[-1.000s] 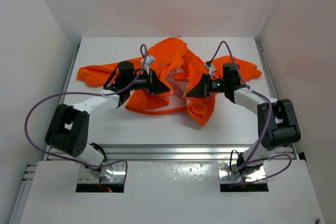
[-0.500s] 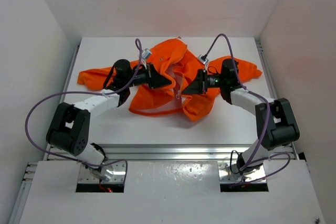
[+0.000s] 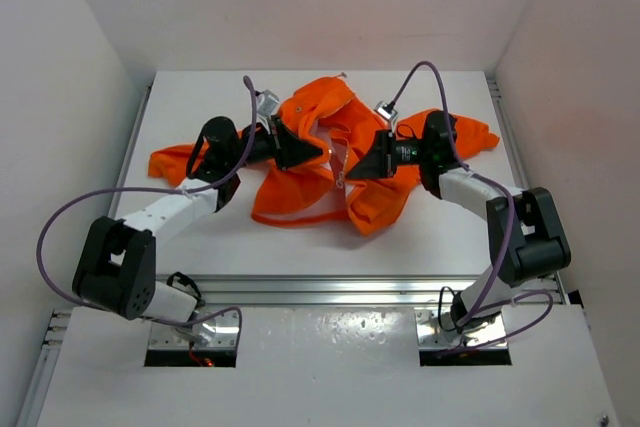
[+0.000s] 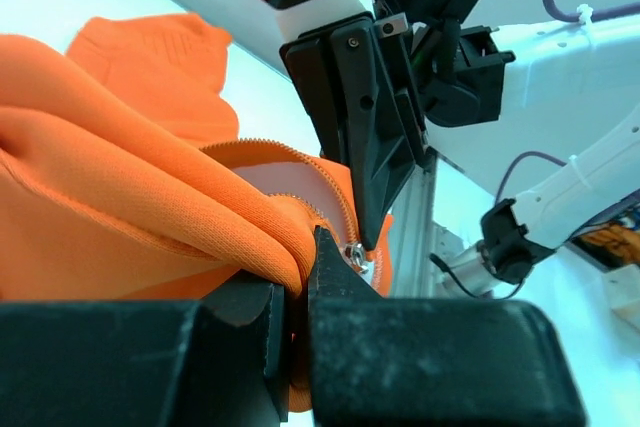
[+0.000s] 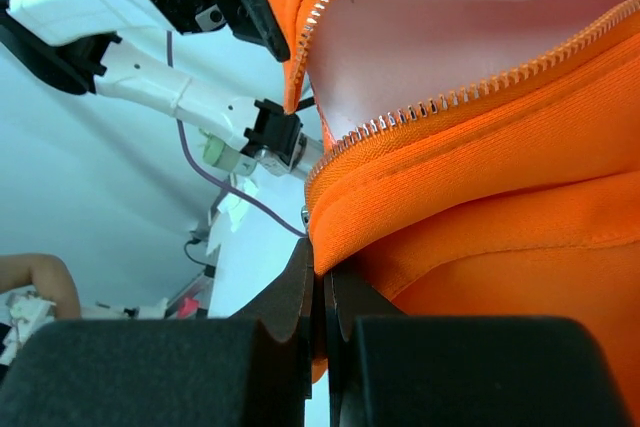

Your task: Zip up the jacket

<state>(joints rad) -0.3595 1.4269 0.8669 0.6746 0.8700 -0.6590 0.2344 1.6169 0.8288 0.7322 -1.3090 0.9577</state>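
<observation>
The bright orange jacket (image 3: 330, 152) lies crumpled on the white table, front open, pale lining showing. My left gripper (image 3: 318, 152) is shut on the left front edge of the jacket (image 4: 150, 197) and lifts it. My right gripper (image 3: 352, 172) is shut on the right front edge (image 5: 480, 207), just below the pale zipper teeth (image 5: 440, 102). The two grippers face each other a short way apart. In the left wrist view a small metal zipper part (image 4: 354, 254) shows at the jaw tip, under the right gripper's fingers (image 4: 365, 137).
The jacket's left sleeve (image 3: 175, 159) reaches toward the table's left side and its right sleeve (image 3: 470, 132) toward the right. White walls close in the table (image 3: 200, 227) at back and sides. A metal rail (image 3: 330, 292) runs along the near edge.
The left arm has lifted its jacket edge. The right gripper rose slightly. The jacket's lower part lies about where it was.
</observation>
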